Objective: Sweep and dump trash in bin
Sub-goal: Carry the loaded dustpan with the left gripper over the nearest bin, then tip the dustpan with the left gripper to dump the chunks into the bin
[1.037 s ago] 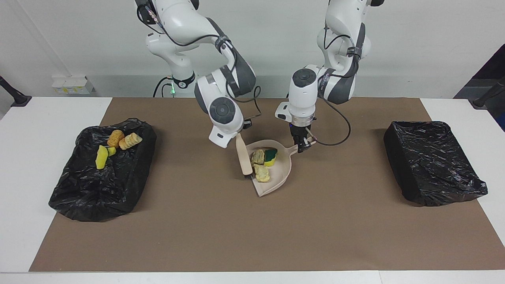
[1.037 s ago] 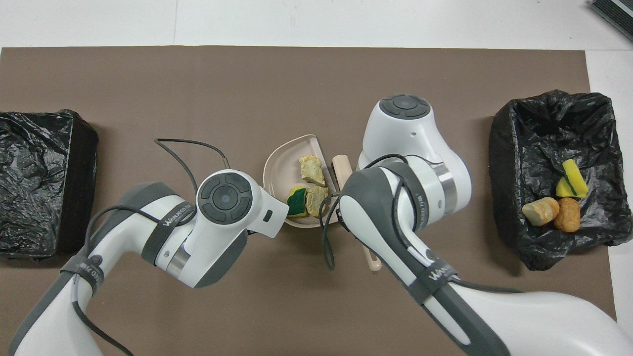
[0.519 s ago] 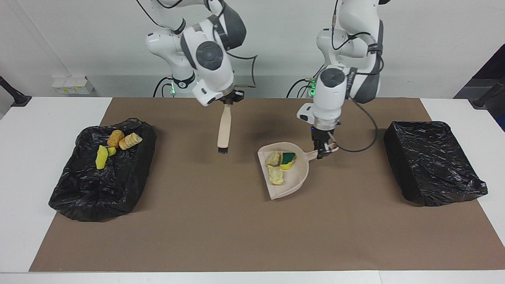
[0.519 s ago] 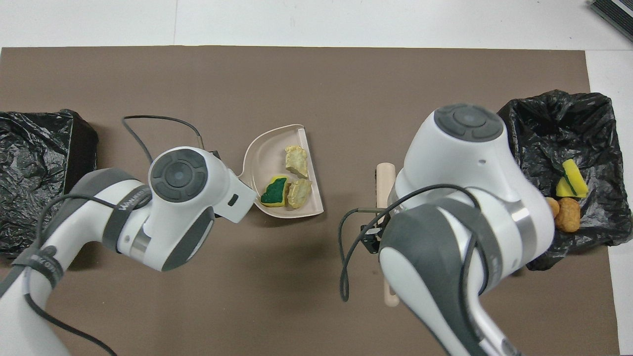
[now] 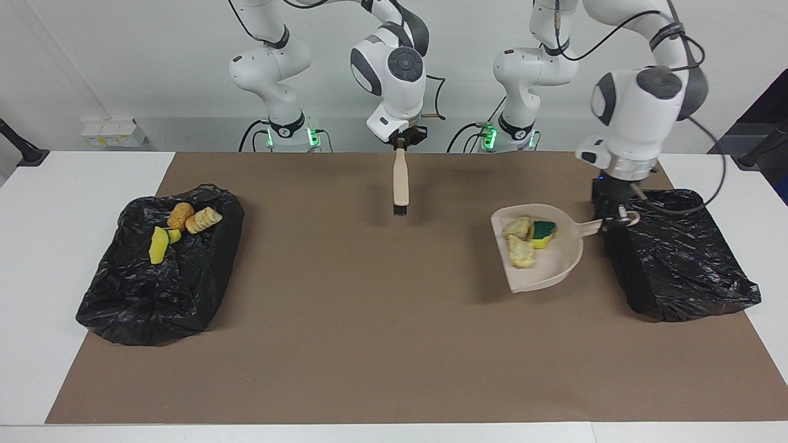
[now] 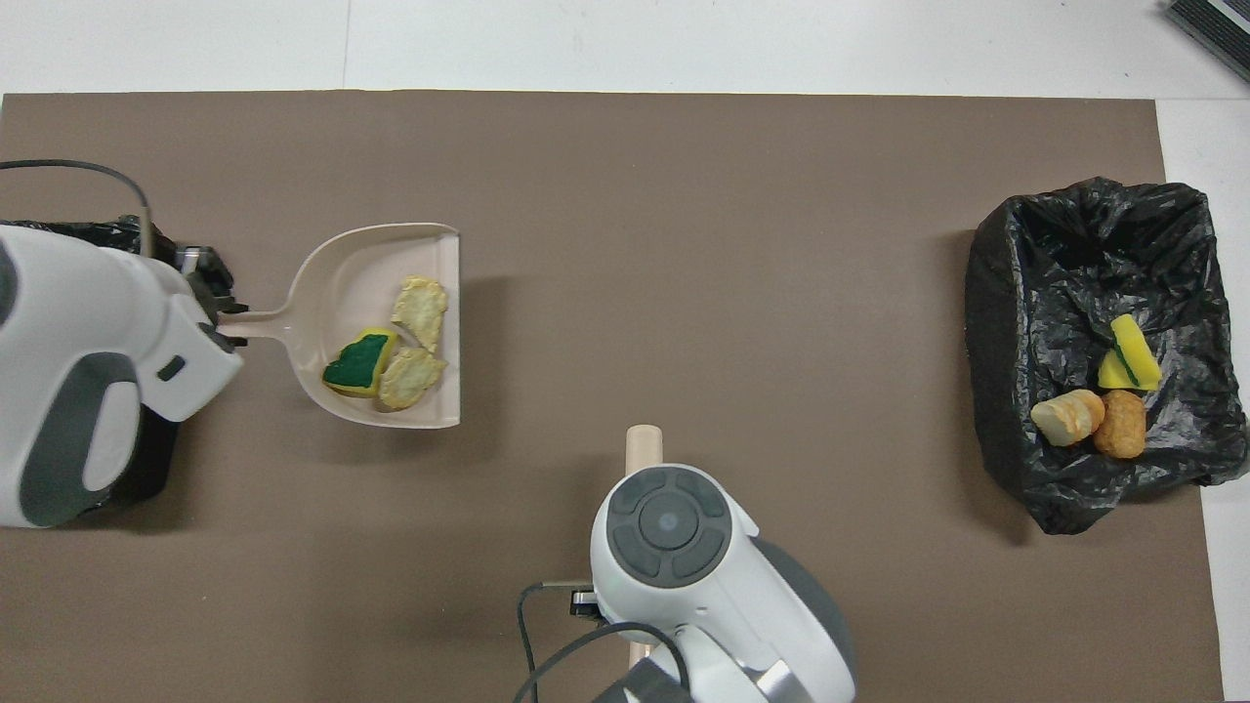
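Note:
My left gripper [image 5: 615, 217] is shut on the handle of the beige dustpan [image 5: 554, 271], which hangs level well above the mat beside the black-lined bin [image 5: 677, 252] at the left arm's end. The pan carries trash: a green-backed yellow sponge bit [image 5: 543, 231] and two beige lumps [image 5: 518, 227] [image 5: 521, 253]. From above, the dustpan [image 6: 332, 283] shows the same sponge bit [image 6: 358, 361]. Over the mat's middle, close to the robots, my right gripper [image 5: 401, 143] is shut on the brush [image 5: 401, 181], which hangs with its bristles down.
A second black-lined bin [image 5: 123, 295] sits at the right arm's end. It holds an orange-brown lump [image 5: 180, 215], a beige lump [image 5: 204, 219] and a yellow sponge bit [image 5: 159, 245]. A brown mat [image 5: 369, 344] covers the table.
The left gripper carried the loaded dustpan from the mat's middle to beside the bin at the left arm's end. The right gripper lifted the brush away from the pan and drew it toward the robots.

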Robot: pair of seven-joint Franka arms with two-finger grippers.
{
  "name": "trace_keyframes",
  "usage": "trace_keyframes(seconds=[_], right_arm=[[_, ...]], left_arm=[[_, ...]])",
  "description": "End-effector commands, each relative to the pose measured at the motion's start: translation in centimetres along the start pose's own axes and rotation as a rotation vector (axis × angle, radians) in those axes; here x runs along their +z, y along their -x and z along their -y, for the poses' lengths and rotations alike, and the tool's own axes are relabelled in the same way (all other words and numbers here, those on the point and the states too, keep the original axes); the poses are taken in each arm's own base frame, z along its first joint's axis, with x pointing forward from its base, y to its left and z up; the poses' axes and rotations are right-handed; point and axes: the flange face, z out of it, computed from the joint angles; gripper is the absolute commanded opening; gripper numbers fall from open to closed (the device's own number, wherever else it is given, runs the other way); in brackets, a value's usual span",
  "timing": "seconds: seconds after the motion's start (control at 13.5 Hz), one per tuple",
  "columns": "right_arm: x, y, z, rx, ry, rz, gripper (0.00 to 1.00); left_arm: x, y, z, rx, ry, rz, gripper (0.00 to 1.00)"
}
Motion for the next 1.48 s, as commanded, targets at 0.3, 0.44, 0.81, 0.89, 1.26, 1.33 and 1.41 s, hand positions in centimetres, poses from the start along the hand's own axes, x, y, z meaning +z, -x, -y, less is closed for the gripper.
trace_keyframes(seconds=[0.3, 0.44, 0.81, 0.89, 1.26, 1.33, 1.41], right_arm=[[6.4, 3.0, -1.8, -0.012, 0.008, -0.051, 0.00], [6.8, 2.8, -1.9, -0.001, -0.016, -0.079, 0.00], [7.3, 2.3, -1.9, -0.002, -0.027, -0.069, 0.00], [7.2, 2.1, -1.7, -0.003, -0.039, -0.082, 0.00], [7.9, 1.7, -1.7, -0.028, -0.035, -0.076, 0.09], [7.8, 1.6, -1.7, -0.040, -0.035, -0.077, 0.21], [7.9, 1.5, -1.8, -0.040, -0.035, -0.075, 0.29]], left_arm=[[-1.9, 20.5, -2.4, -0.414, -0.028, -0.073, 0.00], [-3.0, 25.3, -3.3, -0.480, -0.070, -0.032, 0.00], [-4.8, 30.2, 0.0, -0.346, -0.132, 0.265, 0.00], [-4.6, 30.5, -0.3, -0.315, -0.115, 0.321, 0.00], [-3.5, 29.8, 0.1, -0.158, -0.054, 0.503, 0.00], [-3.5, 29.7, -0.1, -0.141, -0.041, 0.522, 0.00], [-3.7, 29.8, -0.1, -0.114, -0.033, 0.563, 0.00]])
